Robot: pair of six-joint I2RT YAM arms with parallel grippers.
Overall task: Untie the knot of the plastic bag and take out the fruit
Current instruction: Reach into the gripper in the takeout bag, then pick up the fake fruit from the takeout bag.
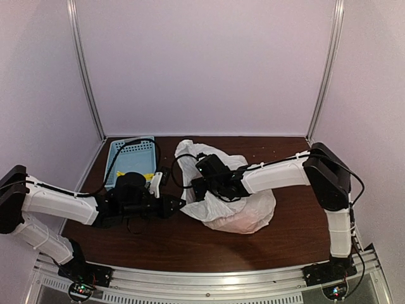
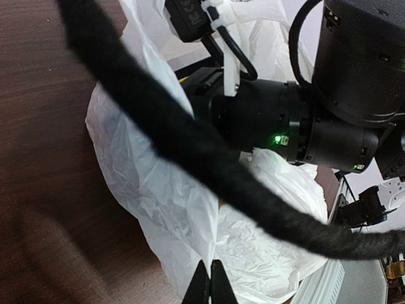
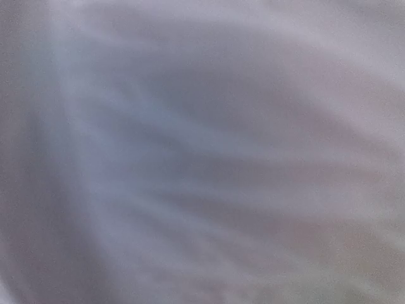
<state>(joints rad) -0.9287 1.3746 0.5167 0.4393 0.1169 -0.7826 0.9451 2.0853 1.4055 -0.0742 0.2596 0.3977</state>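
Bases of both arms sit on the rail at the near edge of the table [image 1: 190, 244]. From the left one the white arm lies low and runs to the right. The left gripper [image 1: 177, 204] touches the left edge of the bag [image 1: 243, 212]. In its wrist view the fingers [image 2: 198, 288] are drawn almost together with only a thin pale sliver between them, right against the crinkled plastic [image 2: 158, 209]. I cannot tell whether any film is pinched there. A thick black cable [image 2: 158, 126] crosses that view in front of everything.

The bag lies slumped mid-table, spread toward the right, with one loose end standing up at its far left. A faint warm tinge shows through its near side, but no fruit can be made out. I cannot pick out the knot either.

The right arm rises from its base, bends at the elbow and reaches left over the bag. The right gripper [image 1: 197, 187] is down among the folds at the bag's left part. Its own camera shows only blurred pale plastic, so how far its fingers are parted I cannot tell.

Farther back on the left, just beyond the left arm, is a blue basket [image 1: 123, 155] with something yellow [image 1: 149, 176] at its near right corner.
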